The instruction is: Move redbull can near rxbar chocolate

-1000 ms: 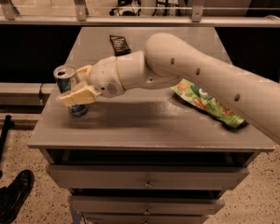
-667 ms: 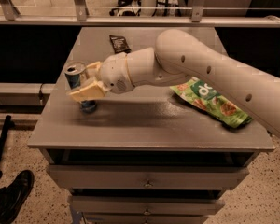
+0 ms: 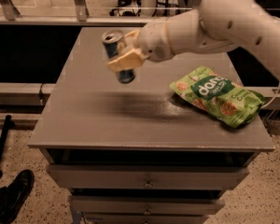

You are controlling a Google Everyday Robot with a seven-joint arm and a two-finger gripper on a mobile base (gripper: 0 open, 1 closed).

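The redbull can (image 3: 114, 45) is off the bench (image 3: 84, 125), hanging in the air over its rear left-of-centre area, tilted so its silver top leans toward the left. The gripper (image 3: 119, 59) sits at the same spot, its jaws closed on the can's middle, 1 pale finger (image 3: 126, 59) crossing the front of it. Carrying it lifted like this looks meant to keep it from dragging or catching on the surface during the transfer. A soft shadow falls on the bench below and in front of it. The rxbar chocolate cannot be seen now; I judge the can, gripper and arm hide it at the back of the bench. The green snack bag (image 3: 219, 94) lies flat on the right side, well apart from the can.

Compared with 1 second ago, the can stood low near the left front edge, not yet gripped; 0.7 seconds ago it was slightly higher and further right. Now it has risen clear and travelled toward the back, where the dark bar was then visible. The bag has not shifted
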